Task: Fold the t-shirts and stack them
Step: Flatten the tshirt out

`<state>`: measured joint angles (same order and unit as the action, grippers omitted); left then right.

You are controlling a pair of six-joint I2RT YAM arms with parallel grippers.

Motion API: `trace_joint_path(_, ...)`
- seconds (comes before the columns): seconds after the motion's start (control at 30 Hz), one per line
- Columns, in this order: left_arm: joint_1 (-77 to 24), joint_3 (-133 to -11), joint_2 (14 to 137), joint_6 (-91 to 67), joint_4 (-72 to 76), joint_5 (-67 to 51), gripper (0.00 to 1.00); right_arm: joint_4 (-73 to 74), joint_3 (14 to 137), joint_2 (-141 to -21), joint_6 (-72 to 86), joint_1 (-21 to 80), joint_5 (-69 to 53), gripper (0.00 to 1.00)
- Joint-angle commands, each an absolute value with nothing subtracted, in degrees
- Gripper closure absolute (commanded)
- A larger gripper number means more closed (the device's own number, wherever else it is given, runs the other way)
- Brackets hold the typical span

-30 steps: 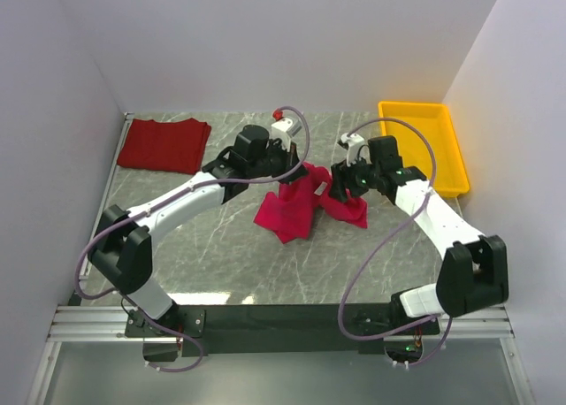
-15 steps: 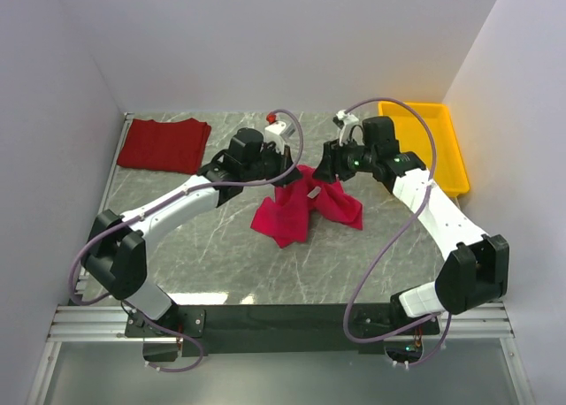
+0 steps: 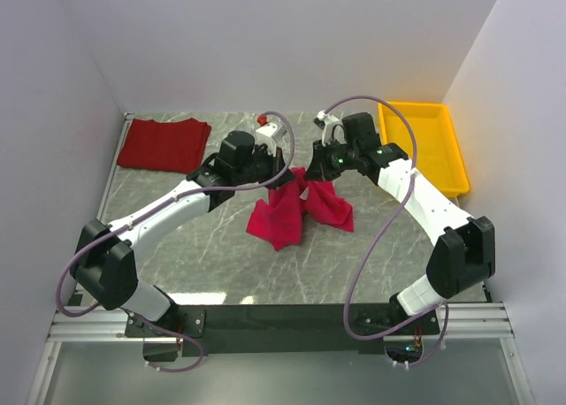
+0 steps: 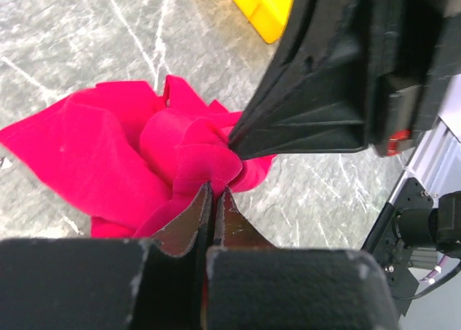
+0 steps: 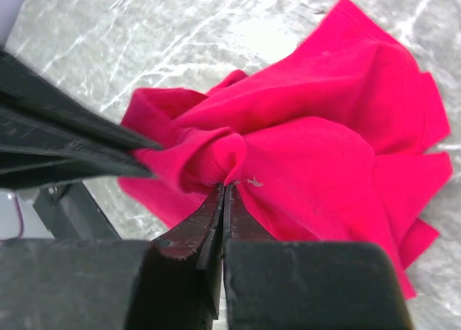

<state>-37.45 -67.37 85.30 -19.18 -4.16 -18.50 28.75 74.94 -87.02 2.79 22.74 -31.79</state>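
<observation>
The crimson-pink t-shirt [image 3: 285, 217] hangs bunched over the middle of the marble table, pinched at its top by both grippers. My left gripper [image 3: 287, 177] is shut on a fold of it, and the left wrist view shows the pink cloth [image 4: 94, 150] caught at the gripper's [image 4: 215, 189] closed tips. My right gripper [image 3: 311, 170] is shut on the same knot of cloth [image 5: 331, 128] from the other side, the gripper's [image 5: 224, 188] tips pressed together on it. The two grippers almost touch. The darker brick-red t-shirt [image 3: 164, 145] lies folded flat at the back left.
A yellow tray [image 3: 424, 144] stands at the back right, just beyond the right arm; its corner [image 4: 263, 6] shows in the left wrist view. White walls close in the table on three sides. Purple cables loop above both arms.
My right gripper has swung left toward the left gripper and closed on the pink shirt. The left gripper stayed shut and drifted slightly left, and the shirt bunched up between them.
</observation>
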Motion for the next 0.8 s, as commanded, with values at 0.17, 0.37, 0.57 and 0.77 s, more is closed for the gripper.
trace_joint_path(0.17,-36.65,-64.96,74.81,-16.35,-2.28,-14.42,0.99,30.14,85.32,-83.67,0.53,23.73,-38.22,1.00)
trace_joint_path(0.37,-36.39,-63.37,63.75,-12.22,-1.93,-8.19,0.99,34.45,99.11,-84.99,-3.95,26.54,-45.44,1.00)
trace_joint_path(0.57,-36.39,-65.82,51.71,-5.20,-0.97,3.67,0.99,32.71,115.88,-87.45,-2.12,33.39,-46.93,1.00)
trace_joint_path(0.77,-36.39,-75.90,48.25,6.14,1.32,10.90,0.99,22.79,127.69,-88.16,6.83,36.39,-43.95,1.00)
